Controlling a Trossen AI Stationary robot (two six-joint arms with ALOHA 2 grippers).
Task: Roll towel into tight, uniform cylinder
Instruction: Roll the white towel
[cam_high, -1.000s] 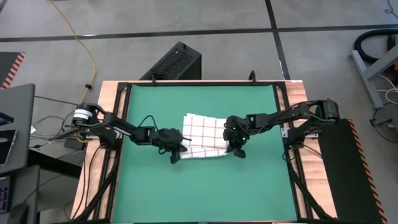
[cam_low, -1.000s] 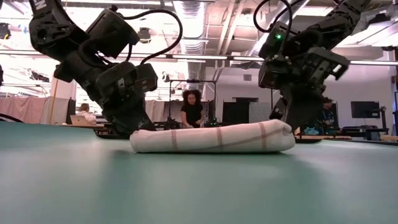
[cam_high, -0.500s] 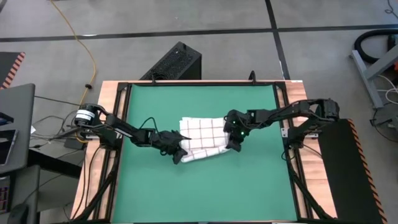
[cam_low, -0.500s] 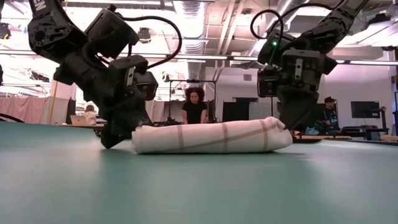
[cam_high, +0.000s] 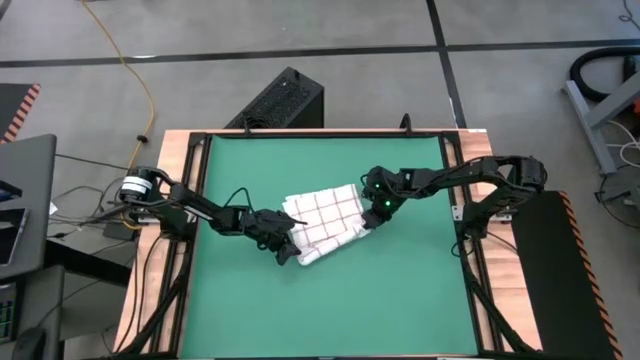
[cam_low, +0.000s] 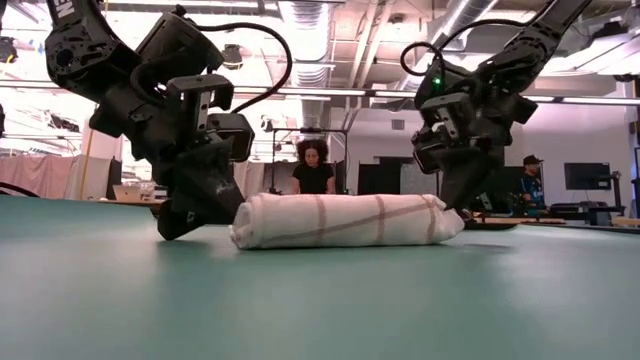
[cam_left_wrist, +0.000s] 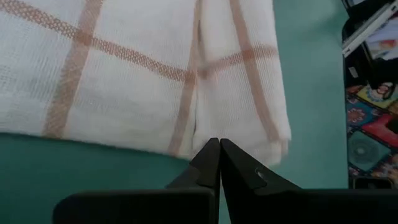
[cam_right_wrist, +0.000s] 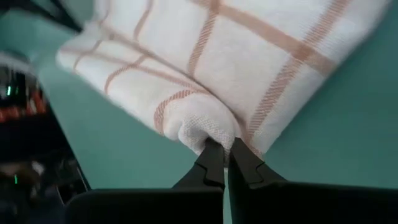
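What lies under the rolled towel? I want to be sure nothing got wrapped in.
Under the towel only the green mat shows. In the low view the roll rests flat on it. Its inside is covered by the cloth, so that cannot be seen.

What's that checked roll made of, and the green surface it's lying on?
The towel looks like thin woven cotton-type cloth: the left wrist view shows an open weave with reddish grid lines, and it bunches softly. The green mat seems a smooth, matte sheet, possibly rubber or vinyl; the exact material isn't clear.

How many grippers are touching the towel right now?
2. The left gripper, fingers together, meets the white red-gridded cloth towel at its left end; the right gripper pinches a fold at the right end.
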